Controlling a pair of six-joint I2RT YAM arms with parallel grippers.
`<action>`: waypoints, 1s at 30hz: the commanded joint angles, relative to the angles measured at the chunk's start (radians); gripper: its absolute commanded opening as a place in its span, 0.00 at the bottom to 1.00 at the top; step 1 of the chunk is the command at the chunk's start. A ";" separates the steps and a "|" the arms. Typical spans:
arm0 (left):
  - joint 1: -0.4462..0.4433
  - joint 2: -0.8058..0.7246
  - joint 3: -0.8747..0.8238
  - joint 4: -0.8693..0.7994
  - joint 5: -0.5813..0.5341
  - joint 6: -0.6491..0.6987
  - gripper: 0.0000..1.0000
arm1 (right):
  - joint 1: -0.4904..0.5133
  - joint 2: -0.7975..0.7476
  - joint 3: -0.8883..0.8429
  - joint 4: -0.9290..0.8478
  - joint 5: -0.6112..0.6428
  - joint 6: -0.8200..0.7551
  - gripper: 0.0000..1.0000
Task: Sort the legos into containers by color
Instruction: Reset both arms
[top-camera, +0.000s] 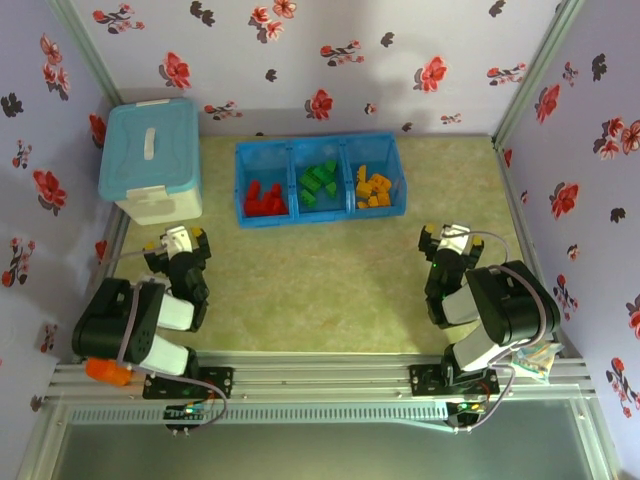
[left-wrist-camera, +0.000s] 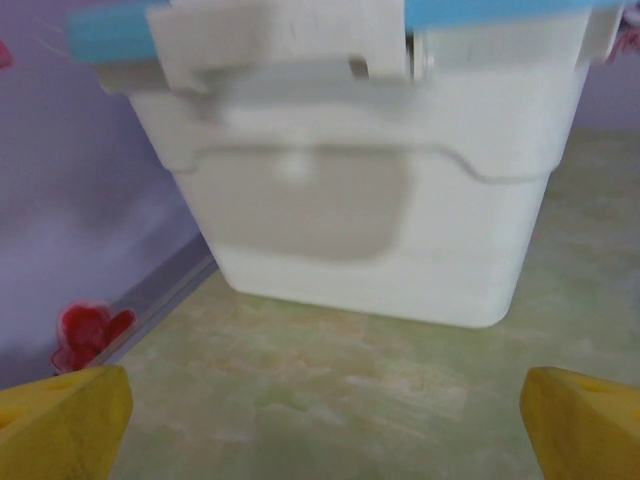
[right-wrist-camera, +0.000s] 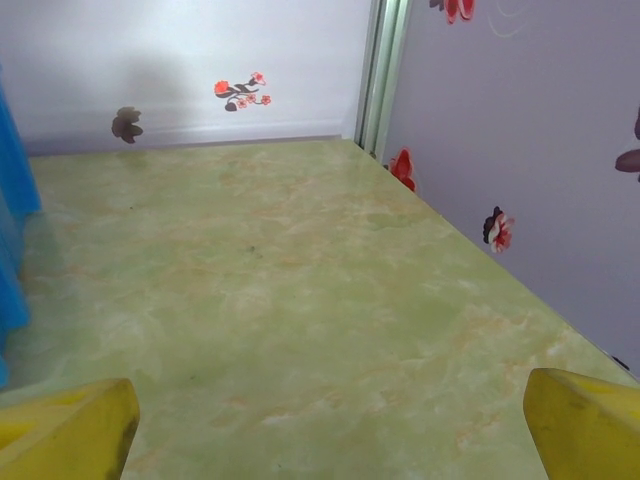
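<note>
All legos (top-camera: 321, 183) I see lie sorted by color in the 3 containers (top-camera: 322, 214); I judge nothing left. My left end effector (left-wrist-camera: 325, 425) and right end effector (right-wrist-camera: 325, 425) gape empty.

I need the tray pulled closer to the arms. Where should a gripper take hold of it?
Probably the tray's near long wall, from straight above, with the jaws straddling the rim. It is open-topped and thin-walled, that wall lies nearest the robot, and the whole tray looks too broad to span.
</note>
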 joint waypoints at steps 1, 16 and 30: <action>-0.006 0.014 0.026 0.054 0.066 0.045 1.00 | -0.018 -0.013 -0.014 0.046 -0.022 0.025 0.99; 0.022 0.098 0.066 0.037 0.260 0.087 1.00 | -0.150 -0.003 0.218 -0.404 -0.172 0.140 0.99; 0.150 0.049 0.233 -0.336 0.375 -0.052 1.00 | -0.149 -0.009 0.220 -0.420 -0.177 0.139 0.99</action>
